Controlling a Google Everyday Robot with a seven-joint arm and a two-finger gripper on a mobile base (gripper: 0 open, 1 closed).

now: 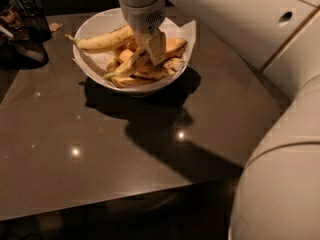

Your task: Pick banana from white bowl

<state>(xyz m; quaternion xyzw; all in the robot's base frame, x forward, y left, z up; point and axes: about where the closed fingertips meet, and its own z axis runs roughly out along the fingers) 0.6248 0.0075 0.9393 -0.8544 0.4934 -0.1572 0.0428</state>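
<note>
Task object: a long, whole yellow banana (104, 40) lies across the far-left part of a wide, shallow, round white bowl (162, 85). Its stem end pokes out over the left rim.
Banana relative to end effector: I see it just to the view's left of the white two-finger gripper (154, 48). Its right end runs in beneath the wrist, and I cannot tell whether the two touch.
Other bowl contents: a heap of yellow and orange fruit pieces and peels (150, 70) fills the near-right half, directly under the gripper. A slender yellow strip (122, 68) slants from the lower left up to the gripper's tip.
Gripper position: low over the middle of the bowl, tip down among the heap.
Gripper state: about half open and closing; I cannot tell whether it is grasping anything.
Arm pose: the thick white arm (235, 19) comes in from the upper right above the table. Its round wrist housing with a small grille (145, 11) points down at a slight tilt into the bowl.
Bowl lining: white paper sheets (189, 33) stick out over the right rim.
Support: a dark, glossy brown table (90, 154) carries the bowl on its far part. The arm's shadow lies just in front of the bowl.
Far-left corner: dark objects (22, 34), too dim for me to identify.
</note>
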